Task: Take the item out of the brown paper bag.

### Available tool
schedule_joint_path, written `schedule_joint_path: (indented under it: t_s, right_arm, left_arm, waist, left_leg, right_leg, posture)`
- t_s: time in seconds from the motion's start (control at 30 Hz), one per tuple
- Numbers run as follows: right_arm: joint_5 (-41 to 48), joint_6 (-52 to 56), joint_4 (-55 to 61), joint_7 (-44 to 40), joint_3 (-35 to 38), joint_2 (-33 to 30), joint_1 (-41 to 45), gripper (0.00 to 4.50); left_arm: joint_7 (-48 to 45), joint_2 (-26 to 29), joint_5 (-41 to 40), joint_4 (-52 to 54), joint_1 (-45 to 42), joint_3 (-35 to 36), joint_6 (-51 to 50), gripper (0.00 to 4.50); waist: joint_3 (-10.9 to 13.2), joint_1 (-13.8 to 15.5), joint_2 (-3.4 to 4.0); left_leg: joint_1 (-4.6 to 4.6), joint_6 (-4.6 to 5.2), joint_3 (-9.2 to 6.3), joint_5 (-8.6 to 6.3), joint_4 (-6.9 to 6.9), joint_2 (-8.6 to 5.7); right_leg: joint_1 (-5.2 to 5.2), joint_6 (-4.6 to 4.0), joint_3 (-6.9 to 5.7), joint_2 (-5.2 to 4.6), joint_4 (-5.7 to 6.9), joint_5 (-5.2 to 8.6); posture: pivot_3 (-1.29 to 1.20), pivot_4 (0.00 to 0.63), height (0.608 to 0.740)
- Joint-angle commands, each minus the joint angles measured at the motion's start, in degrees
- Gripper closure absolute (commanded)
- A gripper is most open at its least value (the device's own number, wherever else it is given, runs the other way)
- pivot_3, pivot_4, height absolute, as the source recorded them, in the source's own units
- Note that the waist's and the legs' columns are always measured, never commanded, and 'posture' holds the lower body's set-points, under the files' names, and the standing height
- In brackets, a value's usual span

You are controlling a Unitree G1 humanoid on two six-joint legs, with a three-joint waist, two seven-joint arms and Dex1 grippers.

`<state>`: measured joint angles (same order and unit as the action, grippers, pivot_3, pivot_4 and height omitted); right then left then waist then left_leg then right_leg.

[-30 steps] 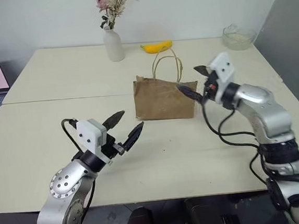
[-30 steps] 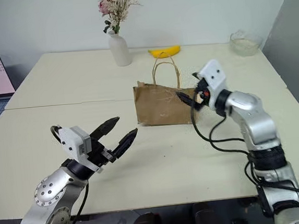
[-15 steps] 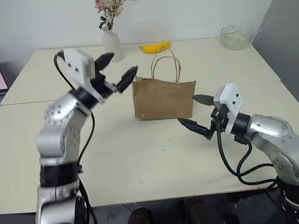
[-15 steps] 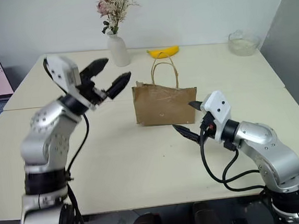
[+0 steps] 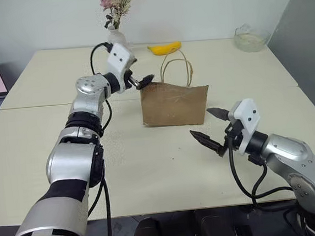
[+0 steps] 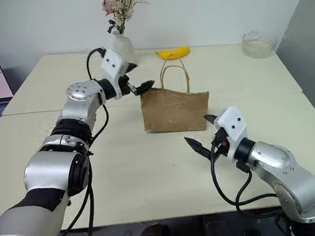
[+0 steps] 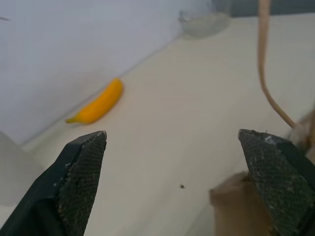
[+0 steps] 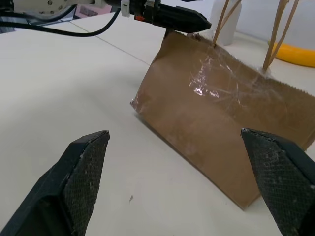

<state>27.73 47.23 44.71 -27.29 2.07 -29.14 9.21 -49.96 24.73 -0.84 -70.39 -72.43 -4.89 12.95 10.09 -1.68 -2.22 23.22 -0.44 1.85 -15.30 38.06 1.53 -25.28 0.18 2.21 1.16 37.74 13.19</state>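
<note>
We see the brown paper bag standing upright in the middle of the tabletop, with its two cord handles sticking up, and we cannot see the item, so we cannot tell where it is. Our left hand is up at the bag's top left corner with its fingers spread wide and nothing in them, and one black fingertip is right over the bag's edge. Our right hand is well above the tabletop just in front of the bag's right end, also wide open and holding nothing, and a yellow banana and a white vase of dried flowers sit behind the bag.
</note>
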Motion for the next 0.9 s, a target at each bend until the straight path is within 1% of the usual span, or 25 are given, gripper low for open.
schedule_joint_path:
  t_s: [0.03,0.23,0.37,0.5,0.63,0.8,0.9]
  right_arm:
    - [2.7,0.0,3.9,-0.3,3.2,-1.2,-1.3,0.00]
    - [6.0,0.1,4.6,-1.7,4.8,-3.4,-3.6,0.00]
    - [6.4,-0.7,3.6,-2.2,4.4,-4.4,-3.6,0.00]
    - [5.9,-1.7,2.5,-2.6,3.8,-4.8,-3.5,0.00]
    - [5.3,-2.7,1.7,-3.1,3.5,-5.0,-3.6,0.00]
    - [5.3,-3.4,0.7,-3.3,3.7,-5.3,-3.2,0.00]
    - [5.3,-3.6,0.4,-3.4,3.7,-5.5,-3.1,0.00]
  left_arm:
    - [-5.2,1.0,2.2,-1.0,-2.2,-0.7,1.7,0.01]
    - [-18.5,2.7,2.5,-0.9,-2.6,-0.5,-2.3,0.01]
    - [-23.9,3.7,2.8,0.0,-1.8,-0.7,-3.7,0.01]
    - [-27.4,4.1,2.3,1.2,-0.7,-0.3,-4.8,0.01]
    - [-28.3,4.3,2.1,2.6,0.2,0.1,-5.8,0.01]
    - [-25.7,4.0,1.4,3.1,0.6,1.3,-5.4,0.01]
    - [-20.4,2.9,0.4,2.5,-0.4,3.4,-4.2,0.64]
  waist:
    - [0.0,0.0,0.00]
    - [0.0,0.0,-0.02]
    - [0.0,0.0,-0.02]
    - [0.0,0.0,-0.02]
    - [0.0,0.0,-0.02]
    - [0.0,0.0,-0.03]
    - [0.0,0.0,-0.03]
  left_leg:
    - [-0.01,0.00,0.00,0.00,0.00,0.01]
    - [-0.16,0.00,0.00,0.00,0.04,-0.02]
    - [-0.20,0.00,0.00,0.01,0.10,-0.03]
    - [-0.20,0.00,-0.02,0.01,0.11,-0.02]
    - [-0.20,0.00,-0.01,0.00,0.11,-0.02]
    - [-0.21,0.00,-0.02,0.00,0.12,-0.01]
    - [-0.21,0.00,-0.02,0.01,0.14,-0.01]
  right_leg:
    - [0.00,0.00,0.00,0.00,0.02,0.00]
    - [0.12,0.00,0.00,0.00,0.13,0.00]
    - [0.16,0.00,0.00,-0.01,0.22,0.00]
    - [0.16,0.00,0.00,0.00,0.24,0.00]
    - [0.15,0.00,0.02,0.00,0.24,0.00]
    - [0.15,0.00,0.02,0.00,0.27,0.00]
    - [0.15,0.00,0.02,0.00,0.29,0.00]
  posture:
    - [0.00,0.150,0.740]
    - [0.00,0.150,0.740]
    - [0.00,0.150,0.740]
    - [0.00,0.150,0.740]
    - [0.00,0.150,0.740]
    - [0.00,0.150,0.740]
    - [0.00,0.150,0.740]
